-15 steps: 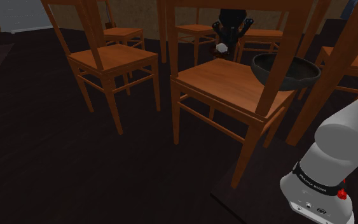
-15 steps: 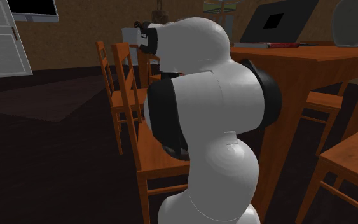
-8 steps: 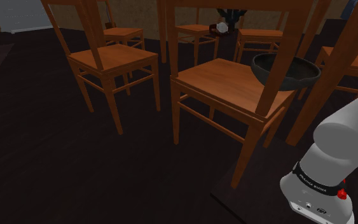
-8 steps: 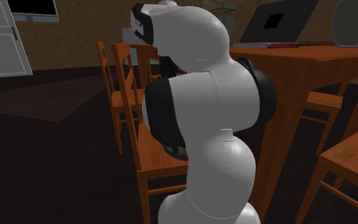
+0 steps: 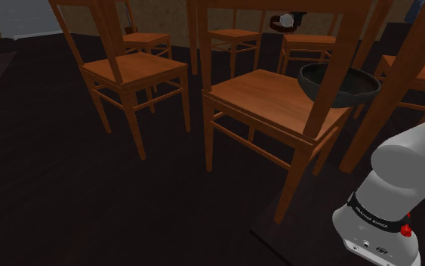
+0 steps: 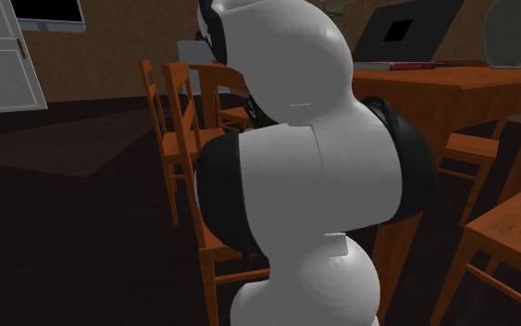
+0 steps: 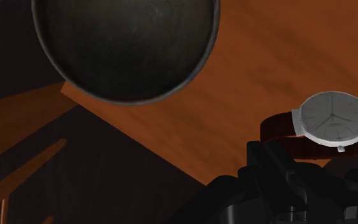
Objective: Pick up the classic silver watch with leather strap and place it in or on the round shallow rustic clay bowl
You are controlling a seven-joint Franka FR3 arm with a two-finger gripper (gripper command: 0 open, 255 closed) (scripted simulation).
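A round, shallow, dark grey bowl [image 5: 340, 83] rests on the far right corner of the middle wooden chair's seat [image 5: 263, 94]. From the wrist, the bowl [image 7: 126, 44] lies ahead on the orange seat, overhanging its edge. The watch [image 7: 333, 118] has a silver case, a pale dial and a dark brown strap. My gripper [image 7: 311, 156] is shut on its strap, off to one side of the bowl. In the shoulder view the watch [image 5: 284, 20] hangs high above the seat, just under the table's edge, with the black gripper [image 5: 287, 17] partly hidden there.
Several wooden chairs [image 5: 131, 72] stand around on a dark floor. Thick table legs [image 5: 331, 68] rise close to the bowl, and the tabletop [image 6: 452, 79] carries a laptop [image 6: 406, 28]. My white arm [image 6: 295, 167] blocks much of the second exterior view.
The gripper has risen with the watch, from just above the chair seat to under the table's edge, shifting toward the shoulder view's right. The arm's upper joints swung upward.
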